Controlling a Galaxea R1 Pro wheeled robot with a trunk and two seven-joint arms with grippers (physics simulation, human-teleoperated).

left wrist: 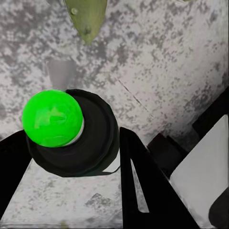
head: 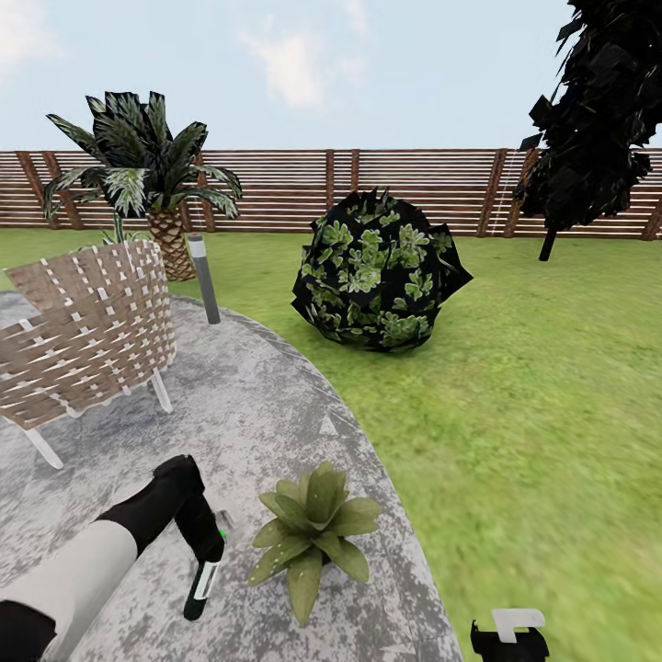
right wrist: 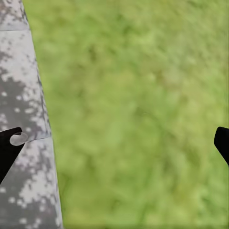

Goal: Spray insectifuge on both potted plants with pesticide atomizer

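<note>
My left gripper (head: pixel 208 544) is shut on the pesticide atomizer (head: pixel 201 585), a slim dark green bottle with a white label, held just above the stone patio (head: pixel 267 405). In the left wrist view the atomizer (left wrist: pixel 71 129) sits between the black fingers (left wrist: pixel 143 181), its top bright green. One potted plant (head: pixel 314 531), a low rosette of broad green leaves that hide its pot, stands right beside the bottle. A leaf tip (left wrist: pixel 86 16) shows ahead of the bottle. My right gripper (head: pixel 508 634) hangs open over the patio's edge and the grass (right wrist: pixel 143 114).
A woven wicker chair (head: pixel 92 331) stands on the patio at the left, with a grey bollard (head: pixel 204 279) and a palm (head: pixel 147 175) behind it. A round dark bush (head: pixel 377 271) sits on the lawn (head: pixel 533 386). A slatted fence (head: pixel 414 188) and a dark tree (head: pixel 588 119) close the back.
</note>
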